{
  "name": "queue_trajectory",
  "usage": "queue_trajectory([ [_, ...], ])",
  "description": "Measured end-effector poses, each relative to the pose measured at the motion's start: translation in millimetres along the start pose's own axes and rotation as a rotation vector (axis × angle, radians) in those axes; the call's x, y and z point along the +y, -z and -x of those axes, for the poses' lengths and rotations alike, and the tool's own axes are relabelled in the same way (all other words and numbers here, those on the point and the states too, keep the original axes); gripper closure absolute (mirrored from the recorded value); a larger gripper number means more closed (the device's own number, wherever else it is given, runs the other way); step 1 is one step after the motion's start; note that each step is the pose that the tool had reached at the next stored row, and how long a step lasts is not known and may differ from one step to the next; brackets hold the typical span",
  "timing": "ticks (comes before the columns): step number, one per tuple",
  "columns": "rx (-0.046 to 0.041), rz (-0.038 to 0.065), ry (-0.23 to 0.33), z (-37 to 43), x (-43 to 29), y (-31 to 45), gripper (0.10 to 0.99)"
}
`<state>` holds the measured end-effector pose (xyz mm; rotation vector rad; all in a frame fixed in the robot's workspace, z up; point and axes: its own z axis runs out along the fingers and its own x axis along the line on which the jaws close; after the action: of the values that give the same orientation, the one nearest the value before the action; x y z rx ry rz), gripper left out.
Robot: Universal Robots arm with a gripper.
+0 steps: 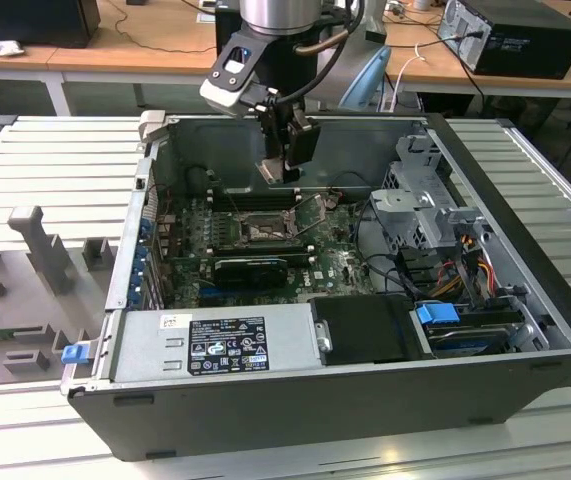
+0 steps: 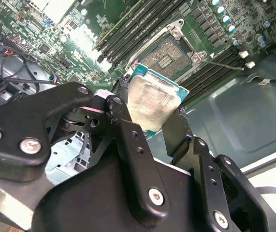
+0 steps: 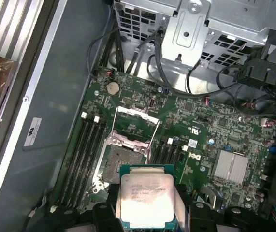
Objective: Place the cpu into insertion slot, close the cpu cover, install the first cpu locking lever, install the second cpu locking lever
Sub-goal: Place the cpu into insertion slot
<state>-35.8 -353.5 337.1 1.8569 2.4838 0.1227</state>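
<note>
Claw (image 2: 149,112) clamped on cpu (image 2: 153,96), lower edge hidden between fingers (image 2: 128,137); insertion slot (image 3: 119,157) partly blocked by cpu.

Even, soft room light — pale glare on the cpu (image 3: 146,200), dim shadow inside the computer case (image 1: 315,400)

In the second wrist view the fingers (image 2: 128,140) hide part of the cpu (image 2: 154,101); in the first wrist view the picture's edge crops it — and it covers a corner of the slot (image 3: 114,162).
</note>
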Motion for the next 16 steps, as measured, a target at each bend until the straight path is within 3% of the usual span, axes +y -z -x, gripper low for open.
queue_trajectory([
  [10,-0.0042,0.001,-0.047,0.0,-0.1,-1.0,0.557],
  [16,-0.0095,0.002,-0.105,0.0,-0.2,-2.4,0.557],
])
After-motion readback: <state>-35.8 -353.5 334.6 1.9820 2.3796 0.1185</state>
